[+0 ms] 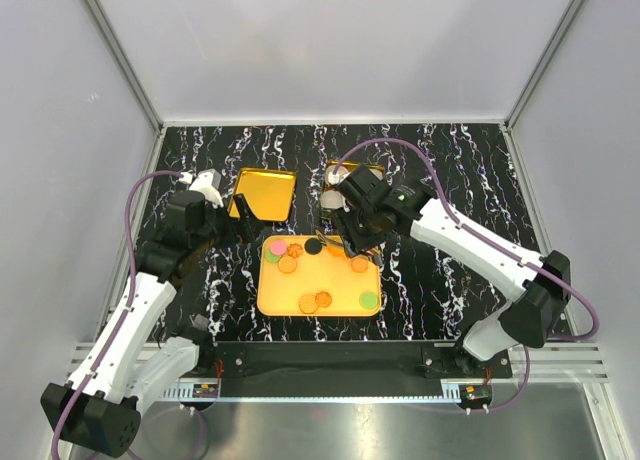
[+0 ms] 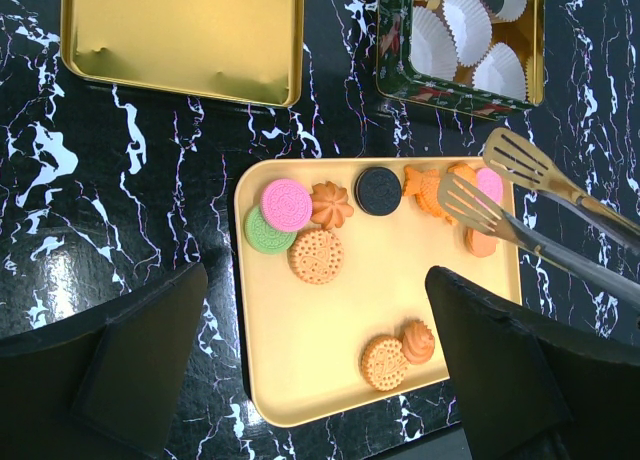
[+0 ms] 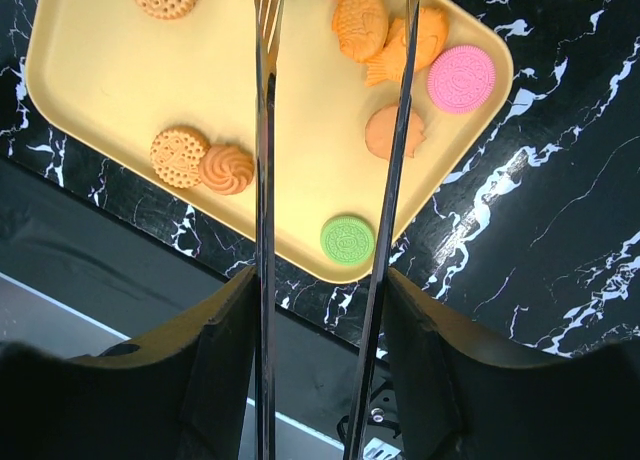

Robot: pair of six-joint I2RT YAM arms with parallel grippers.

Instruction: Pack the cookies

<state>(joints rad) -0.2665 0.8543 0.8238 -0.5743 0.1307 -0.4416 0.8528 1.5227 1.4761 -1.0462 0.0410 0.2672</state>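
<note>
we hold the tongs (image 2: 522,236) spread above the yellow tray (image 2: 300,370)
right gripper (image 1: 352,227) clamps them; orange fish cookie (image 3: 360,20) lies just beside the blade tips.

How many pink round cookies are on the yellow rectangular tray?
2. One pink round cookie overlaps a green round cookie near the yellow tray's far-left corner; the other sits near the far-right corner, beside the metal tongs. Others may be hidden.

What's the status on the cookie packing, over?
Left gripper open, empty. Right gripper shut on tongs, tips open over cookies on tray. No obstruction seen.
</note>
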